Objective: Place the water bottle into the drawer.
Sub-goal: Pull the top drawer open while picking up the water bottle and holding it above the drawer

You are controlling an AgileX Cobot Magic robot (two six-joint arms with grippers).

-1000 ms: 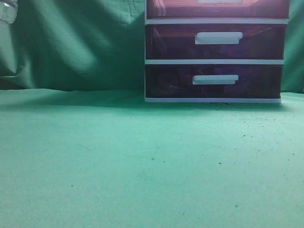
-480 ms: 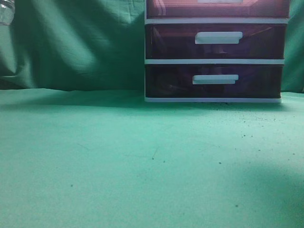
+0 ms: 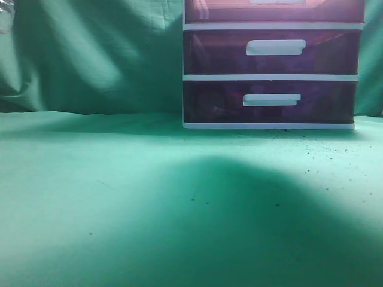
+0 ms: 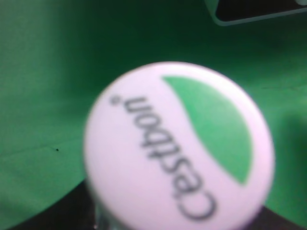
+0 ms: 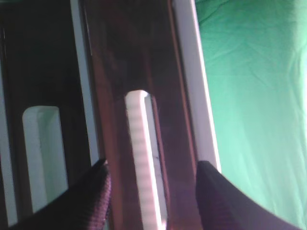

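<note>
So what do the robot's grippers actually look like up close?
Little shows. The right gripper has two dark, nearly black fingers with rounded tips and a smooth matte surface. No cables or markings are visible. The left gripper is hidden behind the bottle's white cap; the arms are out of view.

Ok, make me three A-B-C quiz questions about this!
1. Where is the water bottle in the exterior view? A inside a box; B top left corner; C under a towel.
2. What colour is its cap? A white with green; B red; C blue.
3. How is the right gripper? A shut on a cup; B not in view; C open astride a white handle.
Answers: B, a clear sliver shows there; A, the left wrist view shows it; C, its fingers stand apart beside the handle.
</note>
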